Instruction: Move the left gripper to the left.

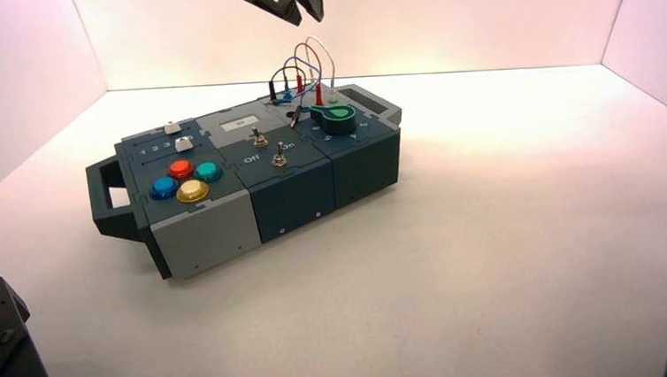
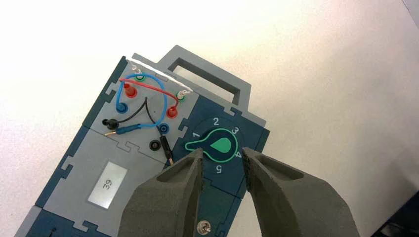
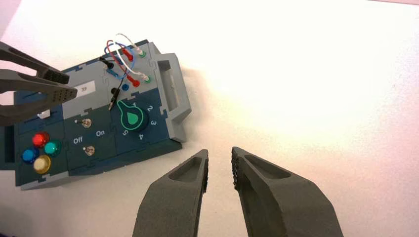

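Note:
My left gripper (image 1: 307, 17) is a dark claw high above the far end of the button box (image 1: 204, 233), over the looped wires (image 1: 308, 62). It is open and empty. In the left wrist view its fingers (image 2: 222, 152) frame the green knob (image 2: 220, 144), whose pointer is at 1. It also shows at the left edge of the right wrist view (image 3: 70, 85), above the box. My right gripper (image 3: 220, 158) is open and empty over bare table to the right of the box; it is out of the high view.
The box carries four coloured buttons (image 1: 183, 179), two toggle switches (image 1: 269, 149) marked Off and On, a display (image 2: 107, 184) reading 39, and a grey handle at the right end and a black one at the left. White walls close in the table. Black arm bases (image 1: 0, 354) sit at the front corners.

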`<state>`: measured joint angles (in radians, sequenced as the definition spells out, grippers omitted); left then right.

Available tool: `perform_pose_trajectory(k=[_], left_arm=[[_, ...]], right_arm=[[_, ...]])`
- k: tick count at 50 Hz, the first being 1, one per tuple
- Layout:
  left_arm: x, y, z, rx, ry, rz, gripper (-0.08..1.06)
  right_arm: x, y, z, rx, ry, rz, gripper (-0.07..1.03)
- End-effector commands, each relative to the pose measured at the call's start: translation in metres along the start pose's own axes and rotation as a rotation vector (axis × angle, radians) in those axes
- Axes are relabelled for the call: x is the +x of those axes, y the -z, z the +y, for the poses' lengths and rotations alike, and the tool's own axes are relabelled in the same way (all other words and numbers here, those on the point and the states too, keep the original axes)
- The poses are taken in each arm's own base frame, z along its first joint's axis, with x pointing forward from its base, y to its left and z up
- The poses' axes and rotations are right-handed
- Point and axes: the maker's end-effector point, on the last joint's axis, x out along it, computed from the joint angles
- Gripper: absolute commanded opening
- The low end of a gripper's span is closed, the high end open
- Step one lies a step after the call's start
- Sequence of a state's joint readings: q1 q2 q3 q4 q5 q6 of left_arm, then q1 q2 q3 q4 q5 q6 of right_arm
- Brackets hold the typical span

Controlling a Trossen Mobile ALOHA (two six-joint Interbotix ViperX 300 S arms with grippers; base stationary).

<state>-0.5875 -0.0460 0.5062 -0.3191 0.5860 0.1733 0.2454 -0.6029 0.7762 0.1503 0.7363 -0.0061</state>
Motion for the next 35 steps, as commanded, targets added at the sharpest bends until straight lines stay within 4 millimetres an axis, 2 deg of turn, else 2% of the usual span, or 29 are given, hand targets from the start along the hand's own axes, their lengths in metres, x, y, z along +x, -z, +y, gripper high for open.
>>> perform_pose_trajectory(k=[1,23,35], left_arm=[[-0.011,-0.016,-0.005,0.012,0.007,-0.050,0.44],[-0.007,-0.013,0.001,0.007,-0.005,-0.043,0.44],[-0.004,-0.014,0.030,-0.028,-0.052,-0.051,0.44]], right_arm=[[-0.010,-0.015,0.003,-0.006,-0.005,-0.044,0.28],[-0.010,-0.014,0.003,-0.014,-0.006,-0.041,0.28],[-0.011,-0.014,0.003,-0.013,-0.006,-0.046,0.28]])
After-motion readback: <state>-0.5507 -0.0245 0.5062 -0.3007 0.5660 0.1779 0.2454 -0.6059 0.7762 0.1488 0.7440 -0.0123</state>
